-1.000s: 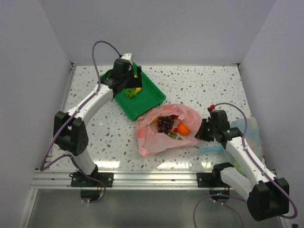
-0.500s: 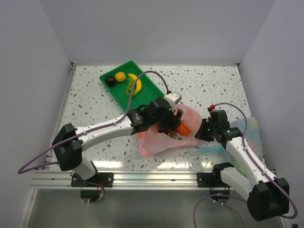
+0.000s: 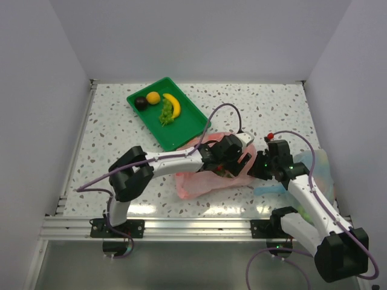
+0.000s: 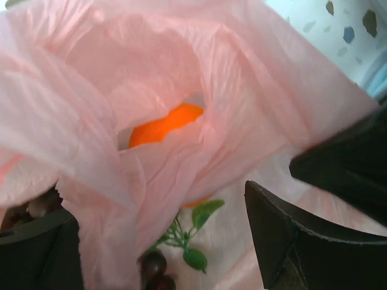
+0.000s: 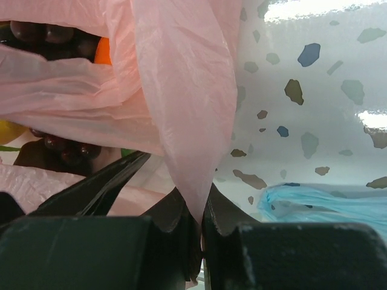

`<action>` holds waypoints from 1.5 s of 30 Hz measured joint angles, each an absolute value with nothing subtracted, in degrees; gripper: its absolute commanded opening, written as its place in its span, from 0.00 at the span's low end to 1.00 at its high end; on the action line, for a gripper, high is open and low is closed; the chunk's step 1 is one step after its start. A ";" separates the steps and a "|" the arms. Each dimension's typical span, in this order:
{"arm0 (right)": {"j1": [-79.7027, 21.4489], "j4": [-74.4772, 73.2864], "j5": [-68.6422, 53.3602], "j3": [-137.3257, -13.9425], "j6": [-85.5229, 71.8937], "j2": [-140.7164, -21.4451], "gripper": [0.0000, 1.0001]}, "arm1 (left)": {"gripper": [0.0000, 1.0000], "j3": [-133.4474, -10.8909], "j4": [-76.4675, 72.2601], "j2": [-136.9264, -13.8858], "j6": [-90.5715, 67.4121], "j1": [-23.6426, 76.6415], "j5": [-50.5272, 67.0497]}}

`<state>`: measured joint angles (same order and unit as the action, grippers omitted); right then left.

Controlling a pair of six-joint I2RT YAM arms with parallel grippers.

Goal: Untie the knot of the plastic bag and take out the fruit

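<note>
The pink plastic bag (image 3: 202, 181) lies near the middle of the speckled table (image 3: 121, 139), just in front of the green tray (image 3: 184, 130), with its mouth gaping. Inside it I can make out an orange (image 4: 166, 124), dark grapes (image 5: 57, 33) and a green leafy sprig (image 4: 195, 258). The left gripper (image 3: 233, 162) is down in the bag's mouth, jaws spread wide with loose pink film draped between them. The right gripper (image 5: 201, 208) is pinched tight on a fold at the bag's right edge. Just beside it lies a pale blue bag (image 5: 320, 202). On the tray sit a banana (image 3: 175, 106), a near-black round fruit (image 3: 140, 103), a yellow-orange one (image 3: 153, 97) and a green bunch (image 3: 165, 113).
</note>
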<state>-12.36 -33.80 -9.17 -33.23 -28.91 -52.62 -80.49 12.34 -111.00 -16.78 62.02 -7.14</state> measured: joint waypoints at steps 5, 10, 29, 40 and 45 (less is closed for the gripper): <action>-12.36 -33.80 -9.89 -33.23 -28.91 -52.38 0.11 | 0.87 -85.52 11.20 -115.96 -16.27 62.02 -10.20; -12.36 -33.80 -10.07 -33.23 -28.93 -52.36 0.11 | 0.77 -87.83 10.13 -120.40 -16.14 62.02 -12.47; -12.36 -33.80 -9.98 -33.23 -28.91 -52.01 0.11 | 0.27 -77.54 14.37 -105.95 -18.04 62.02 -12.40; -12.36 -33.76 -9.93 -33.23 -28.91 -52.21 0.11 | 0.29 -82.06 18.98 -90.24 -19.81 50.85 -9.26; -12.36 -33.76 -9.93 -33.23 -28.88 -52.23 0.11 | 0.33 -83.05 19.05 -91.42 -20.23 37.39 -11.77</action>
<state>-12.36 -33.76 -9.93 -33.23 -28.88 -52.23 -83.05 19.05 -91.42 -20.23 37.39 -11.77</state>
